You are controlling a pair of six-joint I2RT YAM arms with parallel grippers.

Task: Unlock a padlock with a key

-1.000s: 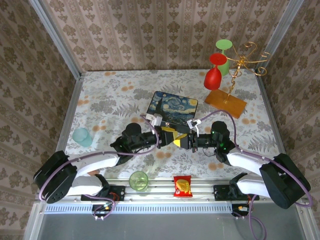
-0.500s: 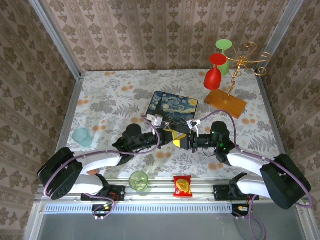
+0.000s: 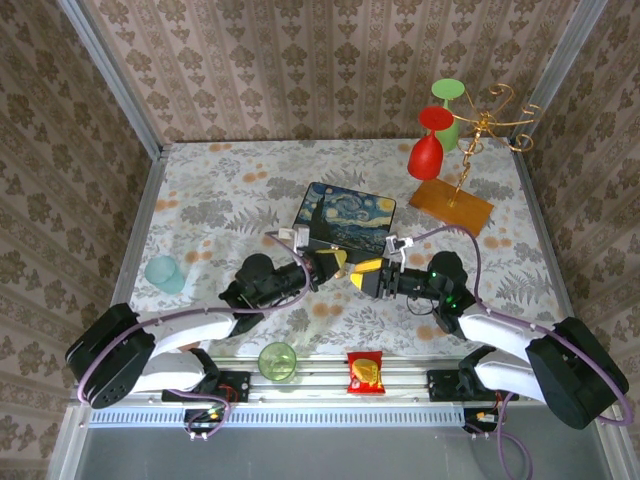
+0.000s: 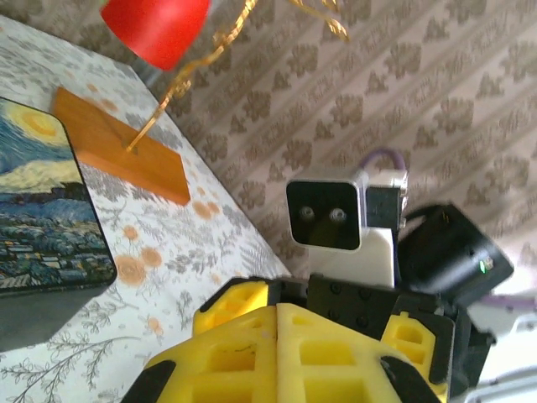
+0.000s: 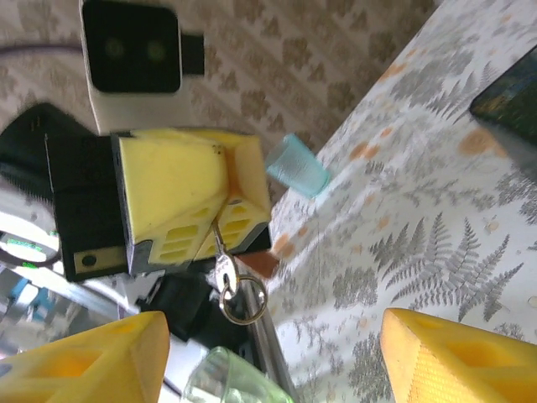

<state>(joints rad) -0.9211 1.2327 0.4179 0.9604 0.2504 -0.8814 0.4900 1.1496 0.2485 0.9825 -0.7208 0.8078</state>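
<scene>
— What changed?
— My right pincer (image 3: 362,274) stayed beside the left one and spread wide. The left pincer (image 5: 220,210) closed on the key bunch (image 5: 228,281), dangling at 6. I couldn't make out the padlock, and unlocking looked unfinished.

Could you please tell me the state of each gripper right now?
Left gripper: closed on a key.
Right gripper: open, holding nothing.

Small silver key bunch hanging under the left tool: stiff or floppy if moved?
Likely floppy: the small silver key bunch hangs from its pinched top under the left tool, so it should swing. Probably light, being thin metal.
</scene>
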